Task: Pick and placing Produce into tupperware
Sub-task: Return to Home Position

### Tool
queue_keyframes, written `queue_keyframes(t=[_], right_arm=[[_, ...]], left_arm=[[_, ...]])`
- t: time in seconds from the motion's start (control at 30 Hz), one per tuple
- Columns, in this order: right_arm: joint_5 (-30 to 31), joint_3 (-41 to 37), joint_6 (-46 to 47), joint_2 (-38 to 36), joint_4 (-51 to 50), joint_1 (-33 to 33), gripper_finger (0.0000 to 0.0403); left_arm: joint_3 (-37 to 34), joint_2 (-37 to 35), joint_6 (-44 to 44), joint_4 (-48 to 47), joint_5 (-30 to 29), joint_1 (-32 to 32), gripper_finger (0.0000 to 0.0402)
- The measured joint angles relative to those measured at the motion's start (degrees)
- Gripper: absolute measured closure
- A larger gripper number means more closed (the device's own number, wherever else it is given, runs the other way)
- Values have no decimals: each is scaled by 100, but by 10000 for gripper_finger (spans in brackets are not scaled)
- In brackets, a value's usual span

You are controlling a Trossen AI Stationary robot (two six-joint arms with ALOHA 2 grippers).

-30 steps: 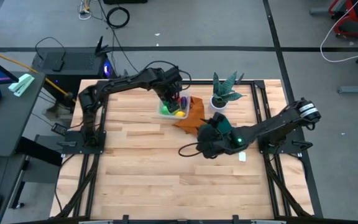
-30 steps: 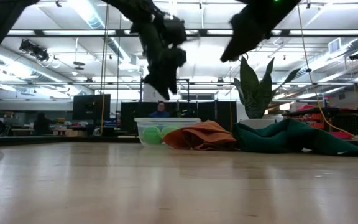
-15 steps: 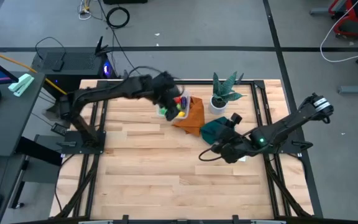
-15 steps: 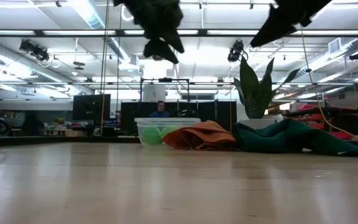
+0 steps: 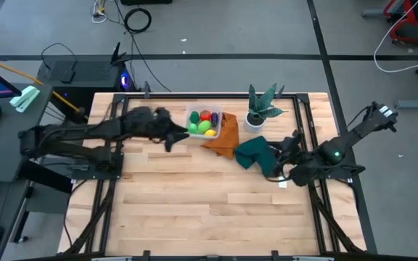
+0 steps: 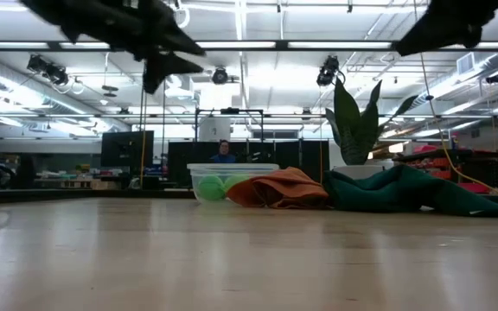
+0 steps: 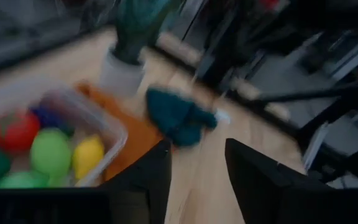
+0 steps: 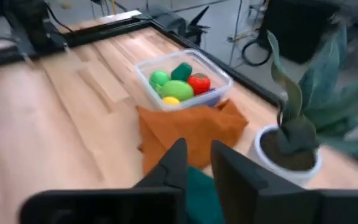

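The tupperware (image 5: 203, 122) stands on the far middle of the table, clear-walled. It holds the produce: a red piece (image 8: 199, 83), green ones (image 8: 178, 90), a yellow one (image 8: 170, 101) and a dark purple one (image 7: 45, 117). My left gripper (image 5: 171, 140) hovers open just left of the tupperware, above the table, and is also seen high up in the low view (image 6: 156, 73). My right gripper (image 5: 280, 152) hangs over the dark green cloth (image 5: 252, 152), open by a narrow gap, touching nothing.
An orange cloth (image 5: 223, 136) lies against the tupperware's right side, with the dark green cloth beside it. A potted plant (image 5: 260, 109) in a white pot stands at the far right. Bare wood (image 5: 194, 196) fills the table's near half.
My left gripper has risen out of the tupperware and swung toward the table's left edge, leaving the produce inside. My right gripper has drawn back from the orange cloth's near edge toward the table's right edge, climbing to the top right of the low view.
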Motion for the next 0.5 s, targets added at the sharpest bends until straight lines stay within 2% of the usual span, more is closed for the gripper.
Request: queue_keyframes(t=[0.1,0.37,0.5], right_arm=[[2,-277,333,-503,68,171,397],[-4,-603,821,-1440,200,333,401],[-2,-609,1039,-1580,200,338,401]], left_arm=[[-563,-550,116,646,2,-35,264],[-1632,-1506,-16,989,-7,-39,340],[-2198,-1939,-257,1645,-18,-80,381]])
